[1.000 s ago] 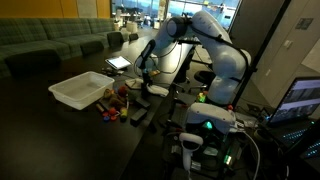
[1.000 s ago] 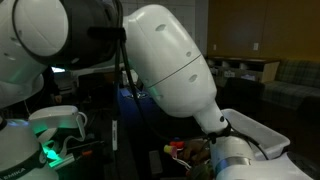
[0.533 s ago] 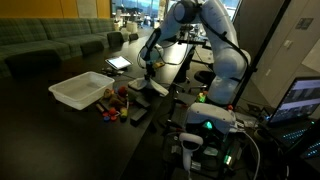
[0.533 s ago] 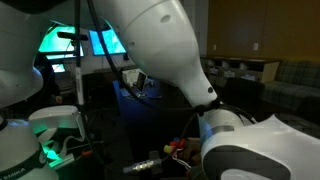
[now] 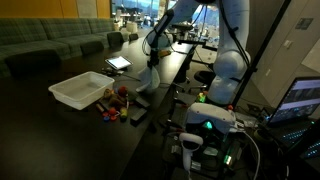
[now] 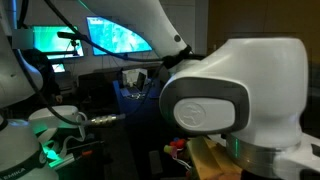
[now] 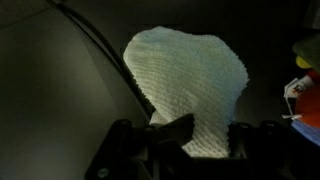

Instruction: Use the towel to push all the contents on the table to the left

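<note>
Near the white tray (image 5: 78, 90), I held one towel (image 5: 149, 80) aloft.
Gripper (image 5: 153, 67) jaws pinched its top; its long axis hung vertical, loose end pointing down, higher than that single tray.

dim, grainy, lo-res, soft focus

I've got the towel (image 7: 190, 80) hanging straight down from the gripper (image 5: 152, 64), over the table (image 5: 50, 140). The toy pile (image 5: 115, 100) lies on the table off to one side of the gripper. The tray (image 5: 80, 90) sits just beyond the pile, farther from the gripper. The flat pieces (image 5: 140, 113) lie near the pile, on the gripper's side of it.
</note>
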Motion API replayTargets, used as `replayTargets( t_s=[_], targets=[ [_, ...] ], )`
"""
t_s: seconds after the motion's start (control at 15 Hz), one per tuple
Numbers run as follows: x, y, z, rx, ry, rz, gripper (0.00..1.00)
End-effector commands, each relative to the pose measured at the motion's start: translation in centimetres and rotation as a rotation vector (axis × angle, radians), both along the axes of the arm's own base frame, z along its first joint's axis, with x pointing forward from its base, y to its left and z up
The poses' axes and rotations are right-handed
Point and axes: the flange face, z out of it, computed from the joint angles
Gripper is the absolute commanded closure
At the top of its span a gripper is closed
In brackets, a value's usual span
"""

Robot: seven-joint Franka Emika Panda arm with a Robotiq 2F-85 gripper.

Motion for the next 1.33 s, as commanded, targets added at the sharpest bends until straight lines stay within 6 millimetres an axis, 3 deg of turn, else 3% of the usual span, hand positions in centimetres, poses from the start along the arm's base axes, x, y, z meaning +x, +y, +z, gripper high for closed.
replayTargets(
  t_s=[0.0,0.53,1.0,1.27],
  targets=[
    [-1.5,2.1,3.3,-0.017,-0.061,-0.008,0.90],
    [-2.8,3.6,4.2,-0.003,-0.037,0.031,0.89],
    [-6.6,1.2,7.2,-0.084,0.046,0.025,0.90],
    [-6.0,1.8,6.8,-0.107,0.065,0.053,0.90]
  ],
)
